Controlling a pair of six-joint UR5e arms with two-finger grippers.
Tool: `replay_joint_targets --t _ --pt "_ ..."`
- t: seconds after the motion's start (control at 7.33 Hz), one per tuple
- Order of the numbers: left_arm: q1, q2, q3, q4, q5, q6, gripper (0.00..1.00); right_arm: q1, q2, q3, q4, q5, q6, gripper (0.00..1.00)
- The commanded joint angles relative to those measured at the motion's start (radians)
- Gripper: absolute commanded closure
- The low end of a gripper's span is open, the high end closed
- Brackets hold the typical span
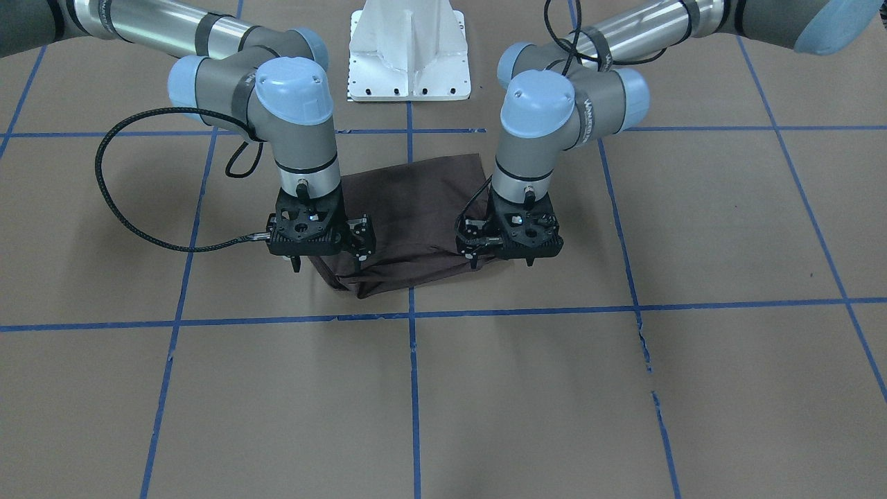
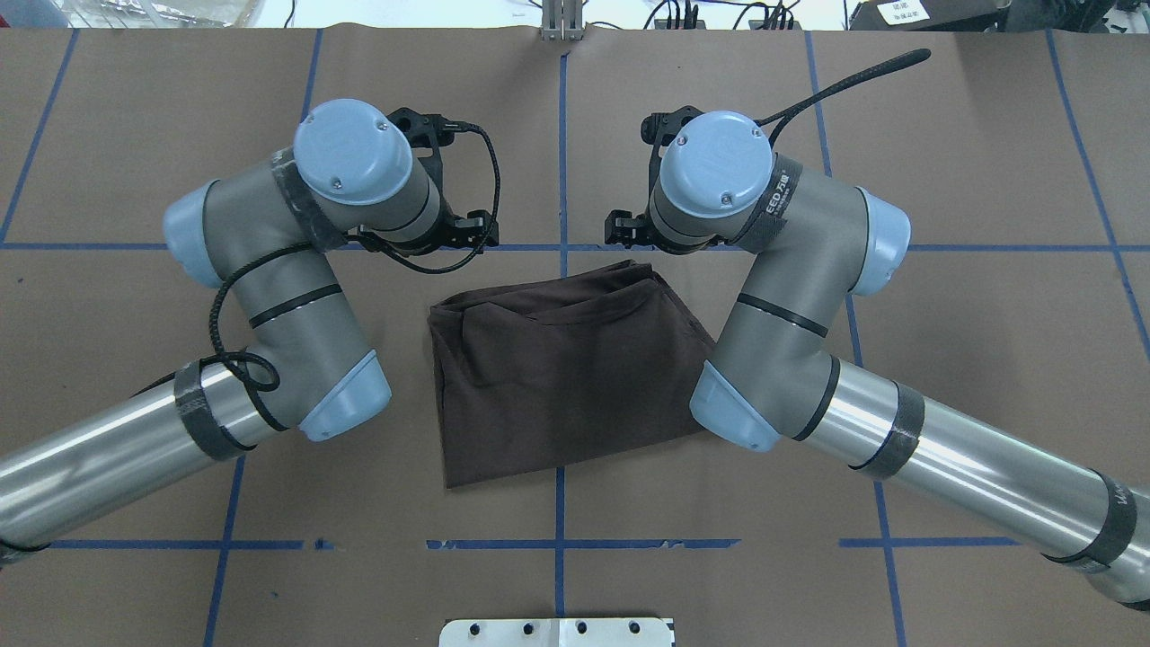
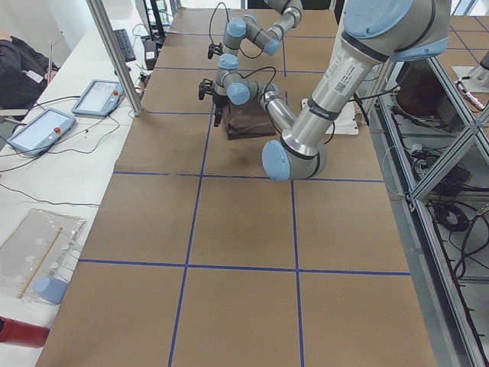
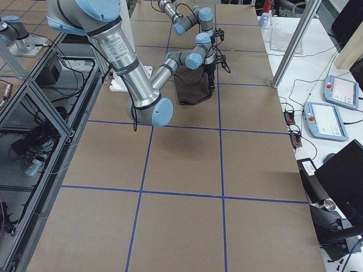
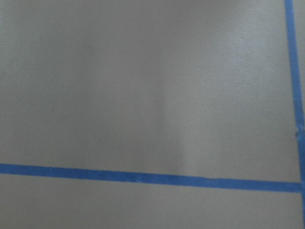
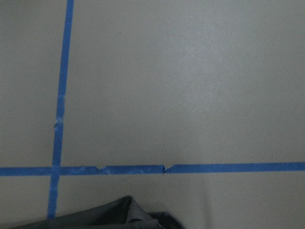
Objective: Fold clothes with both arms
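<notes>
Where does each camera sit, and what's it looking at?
Front-facing: across the table, facing left arm, right arm, T-shirt.
Overhead: above, behind; down on both arms, T-shirt.
Left side: table's end; left arm nearest.
Right side: opposite end; right arm nearest.
Left wrist: down at table; no arm shows.
Right wrist: table; shares T-shirt with overhead.

"EED" — black strap (image 2: 774, 199), right arm (image 2: 791, 296).

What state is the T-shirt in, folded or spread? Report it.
Folded: the T-shirt lies as a compact layered rectangle on the table, with no sleeves spread out.
</notes>
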Motion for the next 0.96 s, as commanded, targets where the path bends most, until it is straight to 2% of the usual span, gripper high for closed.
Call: replay_joint_targets --t 0.0,0.14,0.41,0.68,0.82 --pt "-0.003 0.158 -0.239 0.014 -0.044 0.018 0.00 0.087 -0.078 0.096 -0.011 0.175 -0.070 0.00" --pt "-0.009 0.239 -0.340 0.020 -0.047 0.054 0.00 0.133 -0.167 0.174 -0.020 0.219 -0.168 0.00" --pt "-0.053 0.395 -0.468 0.021 -0.048 0.162 0.00 0.251 -0.327 0.318 -0.124 0.299 -0.404 0.00" --pt "-0.212 0.590 -0.563 0.020 -0.166 0.430 0.00 0.398 -0.488 0.371 -0.141 0.376 -0.637 0.00" --pt "-0.287 0.662 -0.565 0.017 -0.179 0.592 0.00 0.484 -0.564 0.365 -0.143 0.411 -0.808 0.00"
